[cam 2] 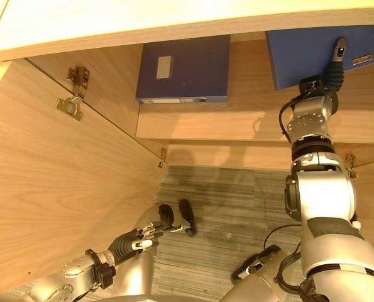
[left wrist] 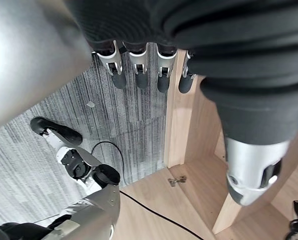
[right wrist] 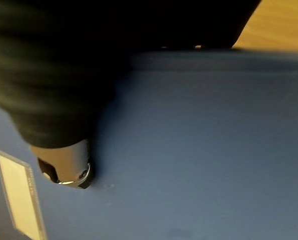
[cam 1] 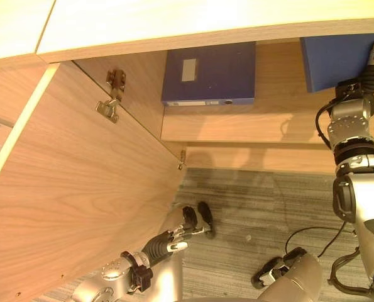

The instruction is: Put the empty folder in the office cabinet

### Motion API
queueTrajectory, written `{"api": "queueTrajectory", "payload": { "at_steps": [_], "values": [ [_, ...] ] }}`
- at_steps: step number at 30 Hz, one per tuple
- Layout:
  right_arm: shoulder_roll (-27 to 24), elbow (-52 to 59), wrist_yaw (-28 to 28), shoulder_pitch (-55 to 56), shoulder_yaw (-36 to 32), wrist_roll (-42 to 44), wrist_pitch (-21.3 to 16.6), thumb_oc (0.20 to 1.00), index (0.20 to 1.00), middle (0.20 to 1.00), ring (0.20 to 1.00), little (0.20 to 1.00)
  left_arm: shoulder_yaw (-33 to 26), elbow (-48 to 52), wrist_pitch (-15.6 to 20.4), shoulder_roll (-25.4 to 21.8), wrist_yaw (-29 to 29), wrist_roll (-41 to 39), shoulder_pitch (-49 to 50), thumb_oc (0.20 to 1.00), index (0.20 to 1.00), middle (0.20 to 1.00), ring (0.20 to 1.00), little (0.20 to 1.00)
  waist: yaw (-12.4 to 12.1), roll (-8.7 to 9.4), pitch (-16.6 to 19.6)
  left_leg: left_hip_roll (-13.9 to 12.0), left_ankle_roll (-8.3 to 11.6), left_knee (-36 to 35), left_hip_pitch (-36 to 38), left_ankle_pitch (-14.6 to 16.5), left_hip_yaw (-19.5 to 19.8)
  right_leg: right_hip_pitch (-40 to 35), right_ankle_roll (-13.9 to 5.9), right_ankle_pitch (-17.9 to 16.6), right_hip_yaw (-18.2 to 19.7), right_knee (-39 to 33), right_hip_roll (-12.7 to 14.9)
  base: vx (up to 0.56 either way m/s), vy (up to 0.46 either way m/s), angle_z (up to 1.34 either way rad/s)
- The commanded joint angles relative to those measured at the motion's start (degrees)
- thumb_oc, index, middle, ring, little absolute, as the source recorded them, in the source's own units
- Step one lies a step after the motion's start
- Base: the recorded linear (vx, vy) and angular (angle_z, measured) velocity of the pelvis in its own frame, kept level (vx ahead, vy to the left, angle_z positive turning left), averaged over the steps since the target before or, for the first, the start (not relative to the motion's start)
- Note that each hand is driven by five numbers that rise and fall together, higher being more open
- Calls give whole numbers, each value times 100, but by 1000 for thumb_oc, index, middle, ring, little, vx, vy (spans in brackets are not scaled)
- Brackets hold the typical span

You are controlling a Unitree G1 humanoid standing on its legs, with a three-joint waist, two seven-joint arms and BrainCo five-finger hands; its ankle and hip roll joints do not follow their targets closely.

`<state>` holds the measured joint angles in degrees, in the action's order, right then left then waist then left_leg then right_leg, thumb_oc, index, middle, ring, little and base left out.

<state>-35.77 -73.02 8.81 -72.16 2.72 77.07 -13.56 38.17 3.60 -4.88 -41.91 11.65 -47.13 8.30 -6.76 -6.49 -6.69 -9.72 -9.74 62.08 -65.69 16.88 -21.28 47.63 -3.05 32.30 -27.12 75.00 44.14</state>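
A blue folder (cam 1: 334,60) is held over the right part of the cabinet shelf (cam 1: 237,126), partly under the cabinet's top panel. My right hand (cam 1: 366,78) grips it by its edge; in the right wrist view the thumb (right wrist: 63,167) lies flat against the blue cover (right wrist: 214,150) near a pale label. A second blue folder (cam 1: 209,72) with a label lies on the same shelf to the left, untouched. My left hand (cam 1: 165,244) hangs low beside the open door, open and holding nothing, as its wrist view shows (left wrist: 138,65).
The wooden cabinet door (cam 1: 80,189) stands swung open on the left, its metal hinge (cam 1: 111,100) near the top. Grey carpet (cam 1: 256,201) lies below the shelf. A wooden upright (left wrist: 174,125) of the cabinet shows past the left hand.
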Motion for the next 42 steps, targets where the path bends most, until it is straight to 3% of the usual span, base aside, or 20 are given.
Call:
{"api": "queueTrajectory", "payload": {
  "at_steps": [1,12,16,42],
  "values": [
    [-180,456,-180,-457,165,-241,-70,200,200,200,200,200,-60,60,-120,-407,-95,-91,-41,1000,1000,1000,1000,1000,-131,111,-18,-437,859,273,198,348,430,217,149,-689,51,-544,-169,-39,-9,0],
    [-168,-839,204,-1150,234,-279,278,200,200,200,200,200,81,342,-106,-630,-347,-209,-251,1000,1000,1000,1000,1000,-536,46,-206,-517,872,476,91,384,550,119,80,-641,-83,-454,-91,-12,-11,0],
    [-186,-751,309,-1175,150,-23,124,200,200,200,200,200,143,355,-104,-712,-465,-246,-331,1000,1000,1000,1000,1000,-641,-12,-302,-507,877,524,-53,356,609,155,72,-639,-126,-374,-45,-36,-28,9],
    [-278,-273,603,-1018,-392,735,-575,200,200,200,200,200,156,218,-106,-851,-683,-332,-193,1000,1000,1000,1000,1000,-602,-167,-368,-671,888,760,-511,344,614,709,-3,-685,130,-103,50,-1,-1,0]
  ]
}}
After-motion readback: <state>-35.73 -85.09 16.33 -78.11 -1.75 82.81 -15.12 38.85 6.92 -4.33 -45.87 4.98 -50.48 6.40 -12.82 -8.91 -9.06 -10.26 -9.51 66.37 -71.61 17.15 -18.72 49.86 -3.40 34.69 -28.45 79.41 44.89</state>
